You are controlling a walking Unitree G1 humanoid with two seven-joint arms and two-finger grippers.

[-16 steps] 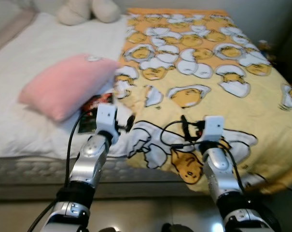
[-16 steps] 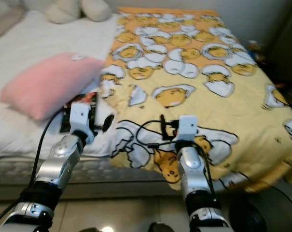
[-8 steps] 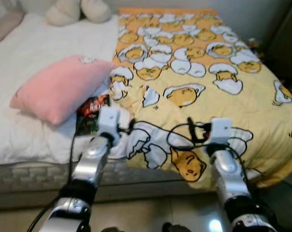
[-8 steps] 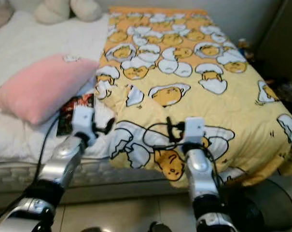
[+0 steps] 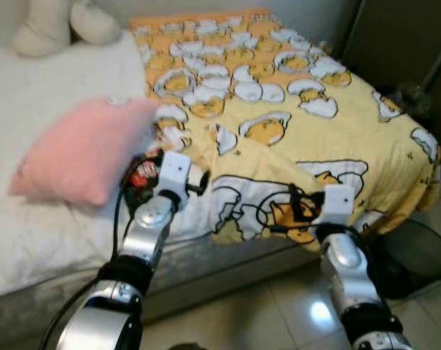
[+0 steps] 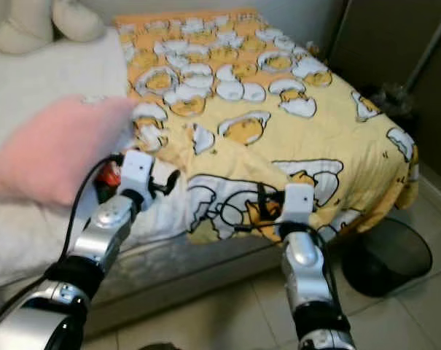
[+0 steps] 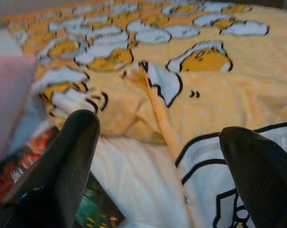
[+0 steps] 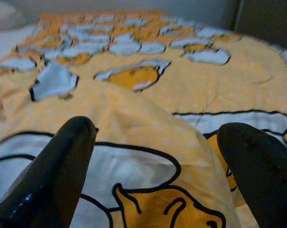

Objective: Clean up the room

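Wrist views: left gripper (image 7: 157, 156) and right gripper (image 8: 155, 161) spread, empty, over yellow blanket (image 5: 278, 117); possibly magazine (image 7: 20, 161) beside.

bed (image 5: 52, 240): 1 | yellow blanket (image 5: 278, 109): 1 | pink pillow (image 5: 82, 149): 1 | plush toy (image 5: 56, 22): 1 | magazine (image 5: 141, 175): 1 | dark round bin (image 5: 417, 251): 1 | left gripper (image 7: 157, 152): 1 | right gripper (image 8: 155, 156): 1

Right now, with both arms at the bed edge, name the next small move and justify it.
Probably keep turning to the right along the bed, with both grippers open and empty. The left gripper's fingers stand open just short of the yellow blanket's fold, white sheet lies exposed beneath, and the right gripper is open over flat blanket near the corner.
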